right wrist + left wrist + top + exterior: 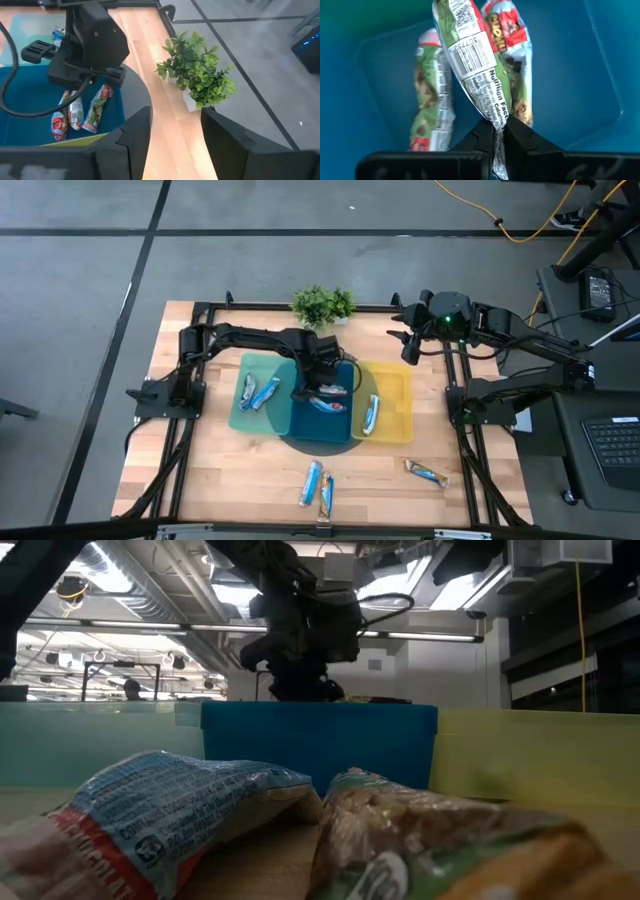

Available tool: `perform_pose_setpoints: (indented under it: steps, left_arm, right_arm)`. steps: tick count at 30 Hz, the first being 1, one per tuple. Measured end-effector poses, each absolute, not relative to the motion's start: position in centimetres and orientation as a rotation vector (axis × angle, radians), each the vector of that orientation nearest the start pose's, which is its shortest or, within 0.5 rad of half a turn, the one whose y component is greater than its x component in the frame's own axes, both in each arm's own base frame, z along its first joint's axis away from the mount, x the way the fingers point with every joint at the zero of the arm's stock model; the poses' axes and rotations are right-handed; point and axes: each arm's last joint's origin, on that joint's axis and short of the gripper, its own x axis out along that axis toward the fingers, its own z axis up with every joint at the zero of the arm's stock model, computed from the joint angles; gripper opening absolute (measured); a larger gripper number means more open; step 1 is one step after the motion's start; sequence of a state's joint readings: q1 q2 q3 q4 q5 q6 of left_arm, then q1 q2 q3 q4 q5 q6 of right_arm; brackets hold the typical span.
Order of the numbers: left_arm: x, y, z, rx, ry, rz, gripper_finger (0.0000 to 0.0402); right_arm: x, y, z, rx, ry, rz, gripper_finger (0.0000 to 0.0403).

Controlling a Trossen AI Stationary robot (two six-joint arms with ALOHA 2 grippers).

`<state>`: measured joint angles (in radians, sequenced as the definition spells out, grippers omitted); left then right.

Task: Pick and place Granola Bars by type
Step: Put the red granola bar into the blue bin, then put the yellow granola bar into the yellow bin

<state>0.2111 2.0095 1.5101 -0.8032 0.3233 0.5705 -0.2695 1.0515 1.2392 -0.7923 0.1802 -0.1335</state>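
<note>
My left gripper (498,131) has its jaws pinched narrow on the crimped end seal of a granola bar (477,60), which hangs nutrition-panel side up over the blue bin (580,70). Two more bars (431,95) already lie on that bin's floor beneath it. I judge the bar to be light, with a crackly, slick foil wrapper and a crumbly core, so the flat seal is a sound place to hold: it gives the jaws a thin tab without crushing the contents, though a hold that far out lets the bar swing and could slip if I move sharply. From above, the left arm reaches in from its base at the tabletop's (230,480) left edge, elbow out, wrist turned down over the blue bin, which sits between a teal bin (242,365) holding two bars and a yellow bin (400,385) holding one bar (371,414). The right gripper (412,345) waits near the far right corner, beside the potted plant (322,305), its jaws partly open and holding nothing, looking across toward the left wrist. Still loose on the near side of the tabletop are a pair of bars (318,485) lying side by side and a single bar (427,472) well off to the right; I'd take each by an end seal as well.
</note>
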Motion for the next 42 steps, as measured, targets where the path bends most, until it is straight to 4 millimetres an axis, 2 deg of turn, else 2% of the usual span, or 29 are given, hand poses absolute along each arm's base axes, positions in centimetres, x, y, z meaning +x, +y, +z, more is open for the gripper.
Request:
perform_pose_setpoints:
  steps: [5,16,21,30,36,42]
  left_arm:
    - [39.7,7.2,17.8,0.132,1.189,-0.460,0.0015]
    - [39.7,7.3,17.8,0.150,1.188,-0.450,0.0021]
    - [39.7,7.3,17.8,0.149,1.185,-0.456,0.0047]
    - [39.4,7.3,17.9,0.130,1.230,-0.417,0.0125]
    - [38.6,7.4,20.0,0.199,1.239,-0.336,0.0147]
    - [37.1,7.3,24.0,0.274,1.185,-0.249,0.0143]
  right_arm:
    - [18.9,-5.7,38.2,-0.101,0.639,-0.387,0.0177]
    - [18.9,-5.7,38.2,-0.105,0.644,-0.385,0.0177]
    - [18.9,-5.7,38.2,-0.106,0.644,-0.384,0.0177]
    - [18.9,-5.7,38.2,-0.105,0.644,-0.384,0.0177]
    - [18.7,-5.6,38.1,-0.091,0.658,-0.383,0.0177]
    - [17.1,-4.4,37.9,-0.036,0.716,-0.367,0.0177]
